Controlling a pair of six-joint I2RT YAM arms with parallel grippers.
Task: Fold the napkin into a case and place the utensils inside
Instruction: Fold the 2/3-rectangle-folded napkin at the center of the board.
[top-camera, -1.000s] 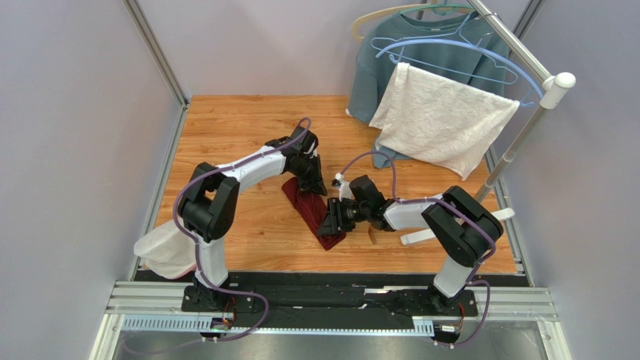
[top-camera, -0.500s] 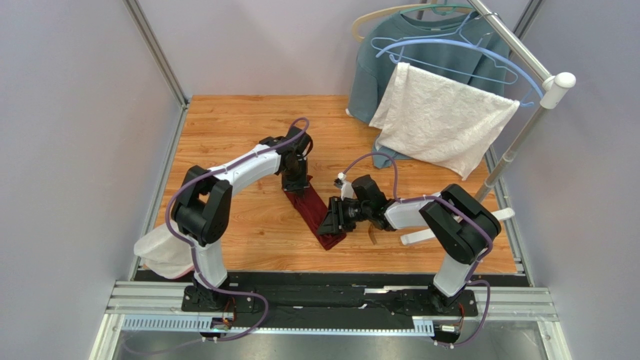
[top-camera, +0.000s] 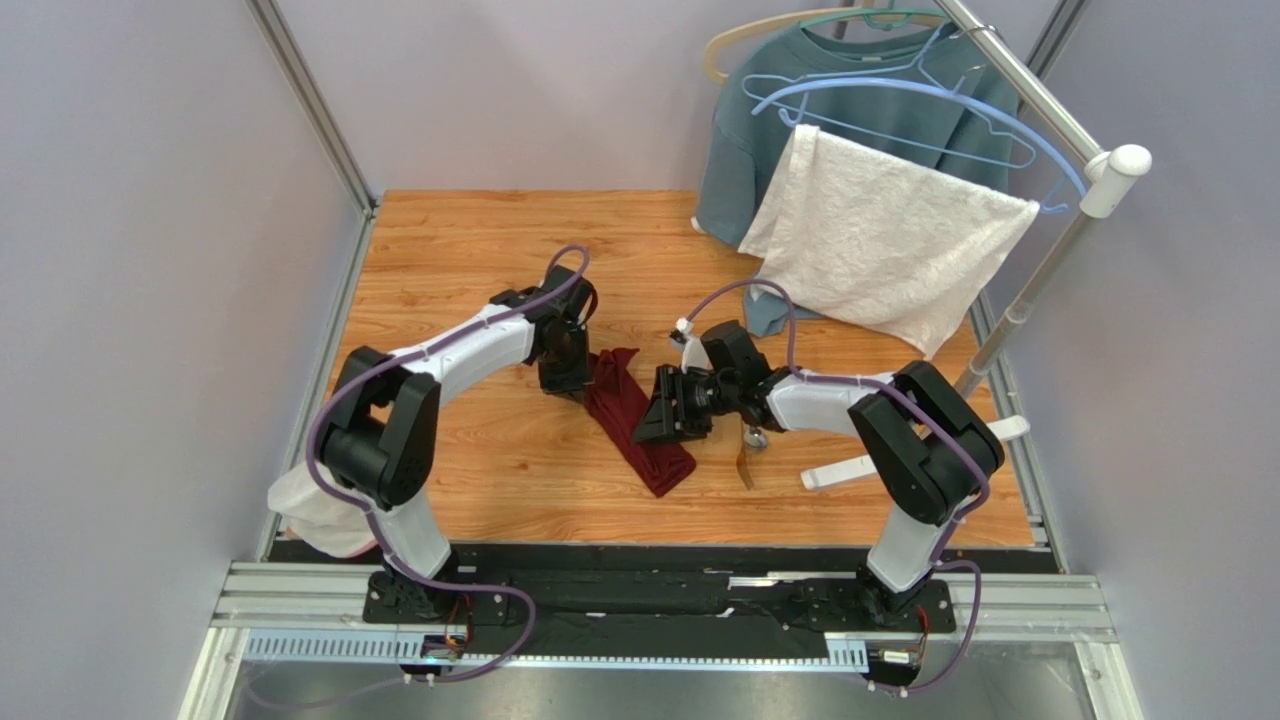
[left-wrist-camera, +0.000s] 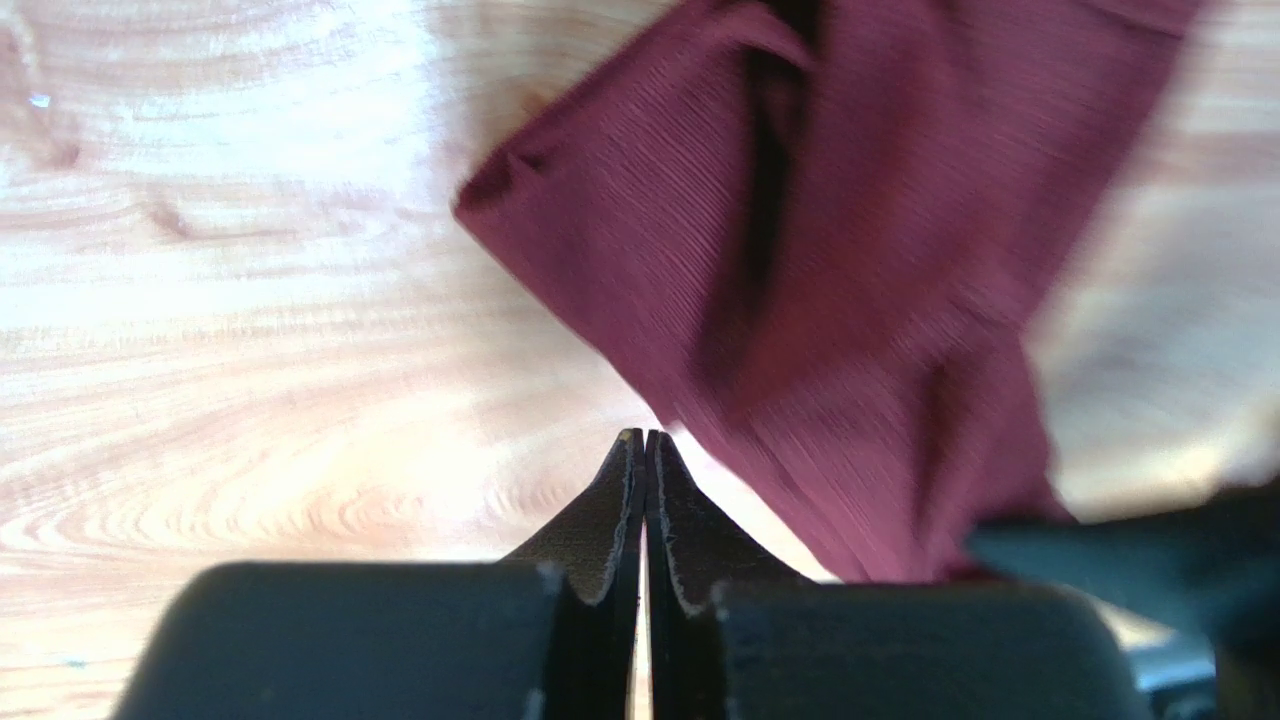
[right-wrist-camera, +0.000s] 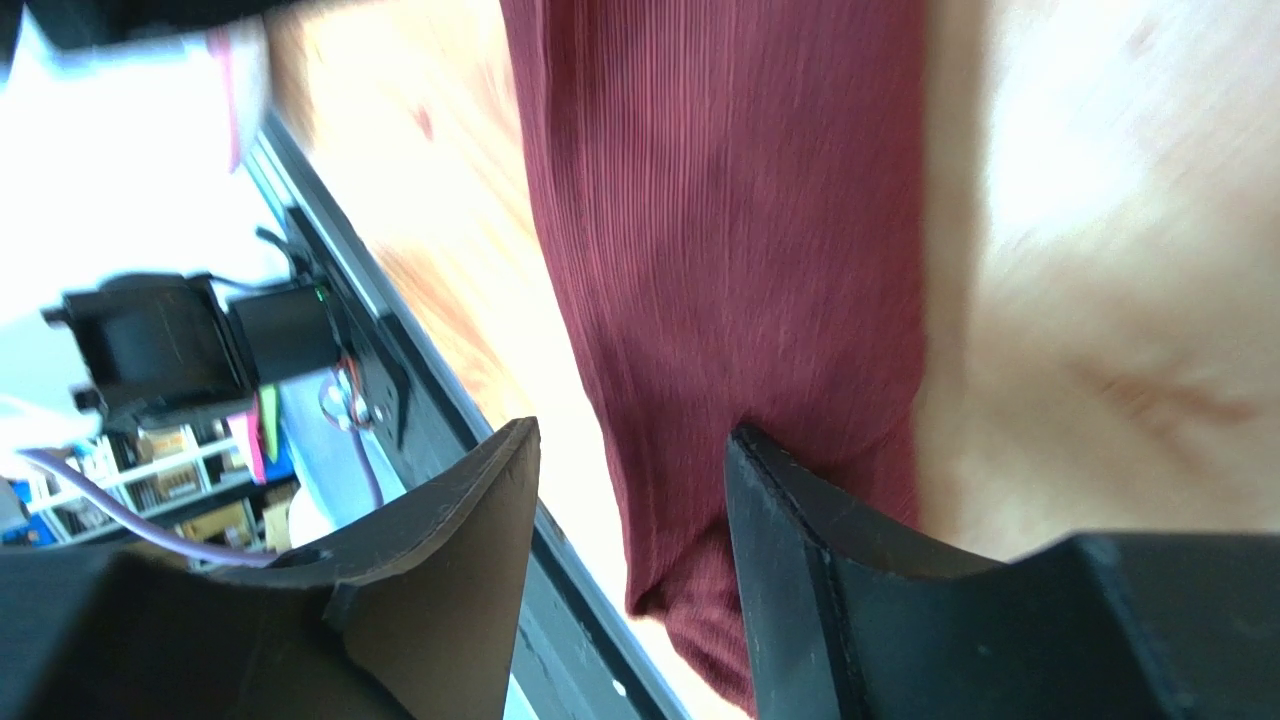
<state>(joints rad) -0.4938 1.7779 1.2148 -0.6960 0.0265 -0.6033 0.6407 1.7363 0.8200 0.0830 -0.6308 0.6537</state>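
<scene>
— What is lying under you, and what is standing around?

— I am working over an orange wood-grain worktop (top-camera: 451, 255) between pale walls. At the far right, a white towel (top-camera: 887, 240) and a grey-blue sweatshirt (top-camera: 736, 150) are hanging from a rail.

— How is the napkin looking?

— The napkin (top-camera: 643, 435) is lying mid-worktop between my arms as a narrow maroon strip, finely ribbed, rumpled and wider at its far end.

— Which way is it pointing?

— Its long axis is running diagonally, far-left to near-right.

— And your fingers?

— My left fingers (left-wrist-camera: 609, 518) are pressing together on nothing, just beside the strip's far-left edge. My right fingers (right-wrist-camera: 451, 555) are standing spread over the strip, with cloth showing in the gap. Whether they are touching it, I cannot tell.

— The utensils?

— The spoon (top-camera: 756, 440) and the golden-brown fork-like piece (top-camera: 742, 471) are lying on bare wood just right of the strip.
</scene>
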